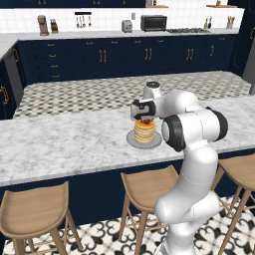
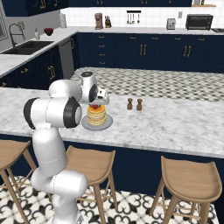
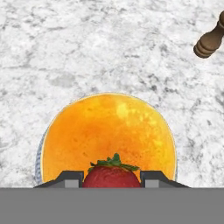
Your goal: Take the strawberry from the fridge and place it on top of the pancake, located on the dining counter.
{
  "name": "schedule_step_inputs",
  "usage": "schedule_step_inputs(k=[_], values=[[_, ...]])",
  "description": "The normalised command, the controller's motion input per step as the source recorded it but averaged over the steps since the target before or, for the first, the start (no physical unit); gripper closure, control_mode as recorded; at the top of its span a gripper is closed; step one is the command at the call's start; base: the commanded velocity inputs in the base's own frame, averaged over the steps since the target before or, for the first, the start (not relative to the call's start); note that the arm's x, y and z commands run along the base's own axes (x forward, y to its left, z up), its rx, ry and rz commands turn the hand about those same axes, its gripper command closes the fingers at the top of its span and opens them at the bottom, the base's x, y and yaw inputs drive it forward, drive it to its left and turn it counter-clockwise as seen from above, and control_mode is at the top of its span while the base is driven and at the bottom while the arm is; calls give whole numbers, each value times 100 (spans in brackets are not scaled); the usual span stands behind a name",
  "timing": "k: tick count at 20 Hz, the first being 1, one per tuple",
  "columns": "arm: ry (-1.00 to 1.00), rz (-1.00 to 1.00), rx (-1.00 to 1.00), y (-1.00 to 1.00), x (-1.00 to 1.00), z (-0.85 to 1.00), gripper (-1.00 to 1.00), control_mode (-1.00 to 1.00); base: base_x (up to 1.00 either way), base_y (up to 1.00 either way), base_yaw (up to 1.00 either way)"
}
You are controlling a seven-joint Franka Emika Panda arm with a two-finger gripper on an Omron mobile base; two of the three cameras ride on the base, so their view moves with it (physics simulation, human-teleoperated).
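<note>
Right up close in the hand view sits the strawberry [image 3: 112, 176], red with a little green top, squeezed between the two dark finger tips of the gripper [image 3: 112, 178], so the gripper is nearly closed and is holding the fruit. Just under it is the pancake [image 3: 109, 135], a round golden stack on a grey plate [image 3: 39, 155], and the fruit hangs roughly over the middle of the stack. From the base views the strawberry [image 1: 146, 121] looks very close to the top of the pancake [image 1: 144, 133], but I cannot tell if it touches yet. So most of the job looks done: the fruit is out of the fridge and has reached the dining counter [image 1: 60, 142]. What seems left is to set it down on the stack, let go and lift the hand away. There is no need to slide toward the middle first; the fruit can go straight down. Two small brown grinders [image 2: 134, 104] stand on the counter to the right of the plate, well apart from it. Wooden stools [image 1: 148, 187] stand on the near side, under the counter. Nothing blocks the way down.
</note>
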Motion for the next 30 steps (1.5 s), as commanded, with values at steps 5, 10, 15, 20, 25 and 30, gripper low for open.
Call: schedule_step_inputs(k=[5,10,15,20,25,30], values=[[0,0,0,0,0,-3,100,-100,0,0,0],[0,0,0,0,2,2,100,-100,0,0,0],[0,2,0,0,9,13,100,-100,0,0,0],[1,2,0,0,13,7,100,-100,0,0,0],[0,0,0,0,0,0,100,-100,0,0,0],[0,0,0,0,0,-1,-100,-100,0,0,0]])
